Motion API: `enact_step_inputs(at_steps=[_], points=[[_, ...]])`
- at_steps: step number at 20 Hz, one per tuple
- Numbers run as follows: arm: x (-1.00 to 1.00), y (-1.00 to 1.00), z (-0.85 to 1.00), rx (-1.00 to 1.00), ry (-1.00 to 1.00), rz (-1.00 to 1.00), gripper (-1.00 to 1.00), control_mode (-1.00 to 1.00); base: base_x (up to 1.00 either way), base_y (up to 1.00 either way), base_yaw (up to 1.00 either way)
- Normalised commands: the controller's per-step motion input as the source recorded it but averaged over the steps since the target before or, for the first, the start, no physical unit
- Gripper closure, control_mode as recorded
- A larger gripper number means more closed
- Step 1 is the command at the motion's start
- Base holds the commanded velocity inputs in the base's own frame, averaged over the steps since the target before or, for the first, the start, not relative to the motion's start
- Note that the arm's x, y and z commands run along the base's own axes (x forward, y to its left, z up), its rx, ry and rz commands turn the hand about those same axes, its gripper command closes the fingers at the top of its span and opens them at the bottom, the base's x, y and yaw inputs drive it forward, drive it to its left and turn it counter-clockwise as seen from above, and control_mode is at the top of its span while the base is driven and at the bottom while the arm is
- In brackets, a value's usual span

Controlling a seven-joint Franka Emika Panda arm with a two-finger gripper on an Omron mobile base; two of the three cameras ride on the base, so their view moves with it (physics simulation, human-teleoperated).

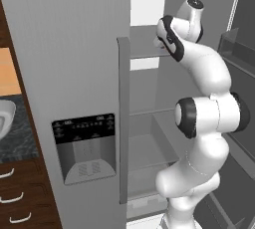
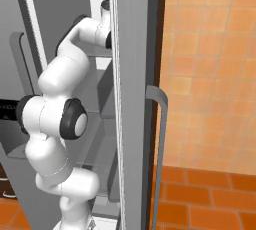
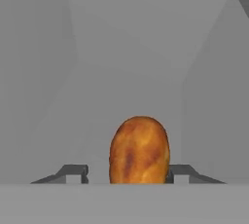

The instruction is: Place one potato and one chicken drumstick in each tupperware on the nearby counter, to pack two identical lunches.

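Note:
A chicken drumstick (image 3: 139, 150), orange-brown and seen end-on, lies on a grey fridge shelf in the hand view. My gripper (image 3: 128, 172) is open around it. The right fingertip (image 3: 182, 171) is close against the drumstick, while the left fingertip (image 3: 73, 172) stands a little apart from it. In the left base view my arm (image 1: 199, 73) reaches up into the open fridge. One pale tupperware (image 1: 4, 117) peeks in at the left edge, on the dark marbled counter (image 1: 20, 141). The potatoes are out of view.
The closed grey fridge door with a dispenser panel (image 1: 84, 146) and a long handle (image 1: 123, 123) stands left of my arm. The open door's edge (image 2: 132, 99) is to its right. Grey shelves (image 1: 149, 148) sit inside. Brown drawers (image 1: 15, 198) lie under the counter.

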Motion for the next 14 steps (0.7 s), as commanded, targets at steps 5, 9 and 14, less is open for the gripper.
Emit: enact_step_inputs(at_steps=[5, 9, 14], points=[[-0.77, 0.11, -0.02, 0.0, 0.0, 0.0, 1.0, -1.0, 0.0, 0.0, 0.0], [-1.0, 0.46, 0.0, 0.0, -0.06, 0.0, 1.0, -1.0, 0.0, 0.0, 0.0], [-1.0, 0.49, 0.0, 0.0, -0.04, -0.01, 1.0, -1.0, 0.0, 0.0, 0.0]])
